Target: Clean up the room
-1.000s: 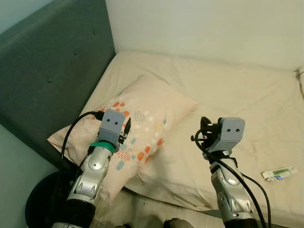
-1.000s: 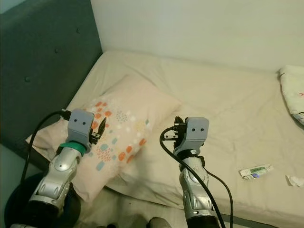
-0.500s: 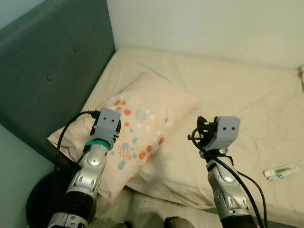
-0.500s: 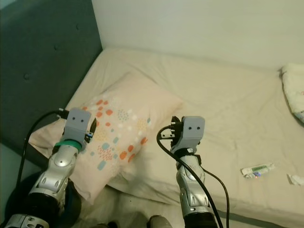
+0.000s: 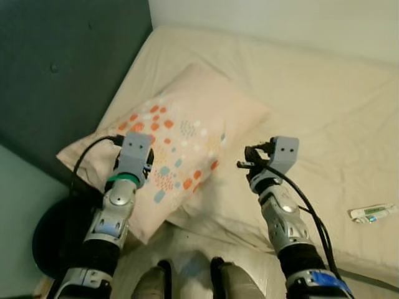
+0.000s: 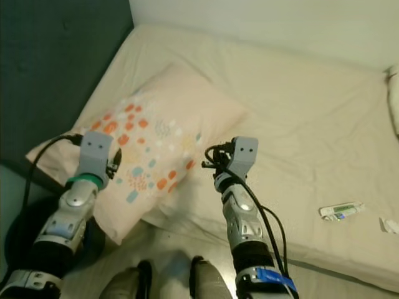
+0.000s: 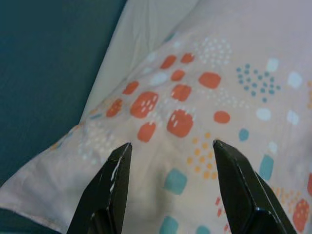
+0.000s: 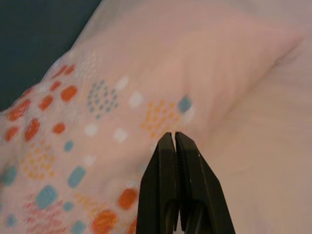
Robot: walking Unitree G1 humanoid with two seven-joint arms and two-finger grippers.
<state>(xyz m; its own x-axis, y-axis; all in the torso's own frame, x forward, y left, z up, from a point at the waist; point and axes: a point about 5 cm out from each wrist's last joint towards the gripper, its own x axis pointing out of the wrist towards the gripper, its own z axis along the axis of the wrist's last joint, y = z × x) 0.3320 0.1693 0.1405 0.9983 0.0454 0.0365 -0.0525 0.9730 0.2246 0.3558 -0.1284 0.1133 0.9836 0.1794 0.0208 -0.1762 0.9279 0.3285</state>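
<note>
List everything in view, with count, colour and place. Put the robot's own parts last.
bed: one, cream sheet, ahead of the robot.
pillow: one, pale pink with orange and blue spots, at the bed's left corner by the headboard.
headboard: one, dark grey-blue, left of the bed.
tube: one, white and green, on the sheet far right.
round object: one, black, on the floor lower left.
left claw: one, black fingers open over the pillow.
right claw: one, black fingers shut by the pillow's edge.
feet: two, grey.
</note>
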